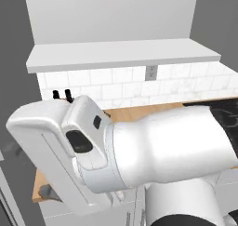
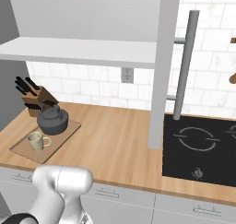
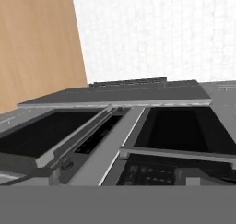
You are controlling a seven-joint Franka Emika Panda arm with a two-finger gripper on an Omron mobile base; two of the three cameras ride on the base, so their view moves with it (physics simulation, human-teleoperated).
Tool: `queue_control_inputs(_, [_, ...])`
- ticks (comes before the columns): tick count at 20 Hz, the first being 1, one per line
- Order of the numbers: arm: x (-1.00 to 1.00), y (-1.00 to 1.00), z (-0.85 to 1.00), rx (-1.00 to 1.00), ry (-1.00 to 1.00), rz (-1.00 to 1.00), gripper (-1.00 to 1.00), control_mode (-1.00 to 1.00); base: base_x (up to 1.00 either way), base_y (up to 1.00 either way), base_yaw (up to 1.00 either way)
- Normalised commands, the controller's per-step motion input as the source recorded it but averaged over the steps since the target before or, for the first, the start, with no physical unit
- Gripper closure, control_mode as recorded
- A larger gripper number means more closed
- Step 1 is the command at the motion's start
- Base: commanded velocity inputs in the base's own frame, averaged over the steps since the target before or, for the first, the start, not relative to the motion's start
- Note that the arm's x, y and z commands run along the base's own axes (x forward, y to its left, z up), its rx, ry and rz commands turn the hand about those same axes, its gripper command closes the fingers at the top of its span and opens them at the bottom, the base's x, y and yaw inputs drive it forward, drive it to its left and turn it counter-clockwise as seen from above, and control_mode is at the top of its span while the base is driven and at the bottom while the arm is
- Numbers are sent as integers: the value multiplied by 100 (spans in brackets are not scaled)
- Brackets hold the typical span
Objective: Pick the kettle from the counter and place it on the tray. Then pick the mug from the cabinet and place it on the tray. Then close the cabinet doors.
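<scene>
at the far left of the right base view stands the wooden knife block with black handles [image 2: 36, 97], and just in front of it lies the flat light wooden tray [image 2: 25, 153] on the long light-brown wooden counter [image 2: 115, 135]. the squat dark grey kettle with the arched black handle [image 2: 52, 119] sits on the back part of the tray, and the small beige mug with the mottled pattern [image 2: 38, 140] sits on the front part, near the kettle but apart from it. so, as i judge, both placing steps are done and only the closing of the doors is left.

more to the right, above the counter, is the white shelf floor of the wall cabinet [image 2: 78, 51]. one flat light grey cabinet door [image 2: 163, 66] stands open, edge-on to the camera, with its long silver bar handle [image 2: 183, 64] beside it. right of that is the black cooktop [image 2: 200, 144].

the white arm [image 1: 139, 150] is low and close to the left base camera. i cannot tell how wide the gripper is open or if it holds something; its tips are not seen.

to do the step well, the arm should rise to the door's outer face, push near the free edge, not at the hinge, and follow the door's arc slowly so the hand does not slip off or hit the shelf.
</scene>
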Motion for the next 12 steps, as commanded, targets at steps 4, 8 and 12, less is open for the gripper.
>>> queue_control_inputs(4, [24,60,0,0,0,-27,-100,-100,0,0,0])
queue_control_inputs(8, [30,64,0,0,0,-21,-100,-100,0,0,0])
queue_control_inputs(12, [38,64,0,0,0,-22,-100,-100,0,0,0])
